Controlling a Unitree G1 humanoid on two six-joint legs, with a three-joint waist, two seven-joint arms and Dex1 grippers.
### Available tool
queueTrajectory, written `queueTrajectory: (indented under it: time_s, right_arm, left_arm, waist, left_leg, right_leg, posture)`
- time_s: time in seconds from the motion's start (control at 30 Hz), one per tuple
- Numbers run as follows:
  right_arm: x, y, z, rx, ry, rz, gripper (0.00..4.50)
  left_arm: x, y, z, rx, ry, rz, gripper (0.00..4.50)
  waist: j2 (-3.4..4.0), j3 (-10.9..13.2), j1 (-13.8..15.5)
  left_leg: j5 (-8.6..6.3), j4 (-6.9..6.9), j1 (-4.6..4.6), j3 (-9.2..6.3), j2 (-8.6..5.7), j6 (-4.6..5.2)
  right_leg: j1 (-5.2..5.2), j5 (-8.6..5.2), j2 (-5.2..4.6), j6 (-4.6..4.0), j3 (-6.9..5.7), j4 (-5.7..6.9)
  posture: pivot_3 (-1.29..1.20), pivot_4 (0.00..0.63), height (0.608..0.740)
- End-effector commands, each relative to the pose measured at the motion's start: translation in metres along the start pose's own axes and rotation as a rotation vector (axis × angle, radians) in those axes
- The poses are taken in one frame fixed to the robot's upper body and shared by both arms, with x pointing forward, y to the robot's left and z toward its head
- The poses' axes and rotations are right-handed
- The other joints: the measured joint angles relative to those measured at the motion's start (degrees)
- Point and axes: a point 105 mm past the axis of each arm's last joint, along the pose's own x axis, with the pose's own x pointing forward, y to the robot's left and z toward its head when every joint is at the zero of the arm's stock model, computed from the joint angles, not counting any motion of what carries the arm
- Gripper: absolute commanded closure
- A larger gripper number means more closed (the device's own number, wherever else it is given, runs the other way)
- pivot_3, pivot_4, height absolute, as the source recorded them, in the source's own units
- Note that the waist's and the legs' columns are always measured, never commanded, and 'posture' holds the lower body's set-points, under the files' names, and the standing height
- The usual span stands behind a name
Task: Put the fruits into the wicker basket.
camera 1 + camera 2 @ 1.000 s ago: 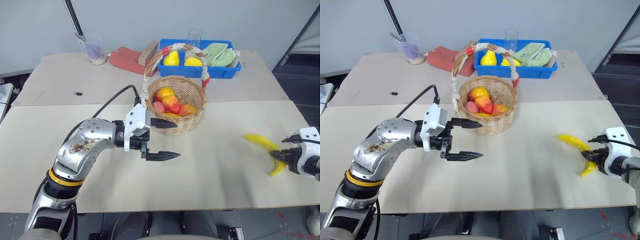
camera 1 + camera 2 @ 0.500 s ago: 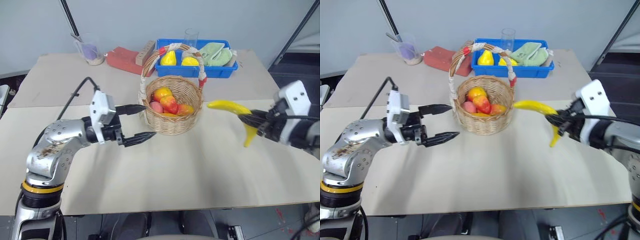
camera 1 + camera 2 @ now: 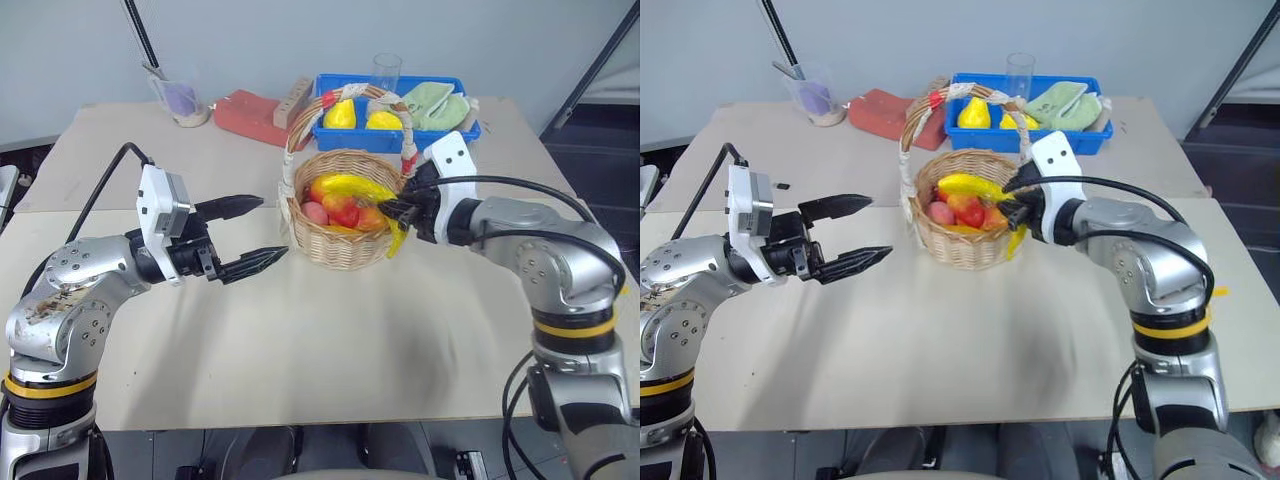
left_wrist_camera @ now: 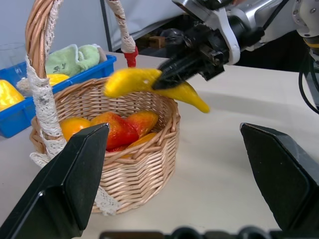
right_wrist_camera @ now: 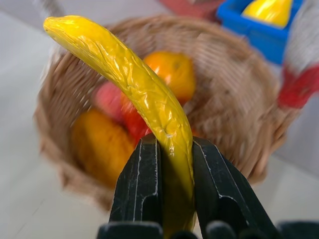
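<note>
Fingers of our right gripper [image 3: 392,212] pinch the banana [image 3: 352,187], holding it above the wicker basket [image 3: 345,250] with our forearm reaching in from the right. Our left gripper [image 3: 248,236] gapes empty just left of the basket, pointing level.

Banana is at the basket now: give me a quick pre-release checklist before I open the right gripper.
1. Grip: right gripper is shut on the banana, fingers on both sides. Ok.
2. Banana over the opening: its front half hangs over the wicker basket, its tail end outside the rim. Not ok yet.
3. Handle: the banana passes beside the arched handle, not against it. Ok.
4. Room inside: the fruits lie low in the basket. Ok.
5. Left gripper is open and off to the basket's side, apart from it. Ok.
6. Height above the fruits: cannot tell.
</note>
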Motion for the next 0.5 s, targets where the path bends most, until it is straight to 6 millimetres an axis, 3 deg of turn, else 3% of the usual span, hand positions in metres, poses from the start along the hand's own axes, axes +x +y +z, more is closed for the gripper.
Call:
queueTrajectory:
  time_s: [0.03,0.23,0.5]
  right_arm:
    - [0.003,0.002,0.025,-0.017,-0.089,-0.001,4.06]
    - [0.011,0.009,0.041,-0.022,-0.121,0.029,4.06]
    - [0.032,0.011,0.038,-0.018,-0.118,0.02,4.06]
  left_arm:
    - [-0.001,-0.005,0.011,0.043,-0.022,-0.007,0.0]
    - [0.0,-0.006,0.013,0.052,-0.025,-0.003,0.0]
    - [0.004,-0.002,0.015,0.047,-0.048,0.008,0.0]
  waist:
    - [0.0,0.0,-0.06]
    - [0.01,0.0,-0.15]
    - [0.01,0.0,-0.24]
  left_leg:
    - [0.01,-0.01,-0.05,0.02,0.01,-0.01]
    - [0.07,-0.01,-0.35,0.03,0.04,-0.11]
    - [0.07,-0.01,-0.35,0.03,0.04,-0.12]
  right_leg:
    - [-0.11,0.02,0.01,-0.04,-0.01,0.05]
    - [-0.44,0.11,0.04,-0.16,-0.04,0.12]
    - [-0.45,0.11,0.05,-0.17,-0.06,0.12]
  posture:
    - [0.0,0.15,0.74]
    - [0.0,0.15,0.74]
    - [0.0,0.15,0.74]
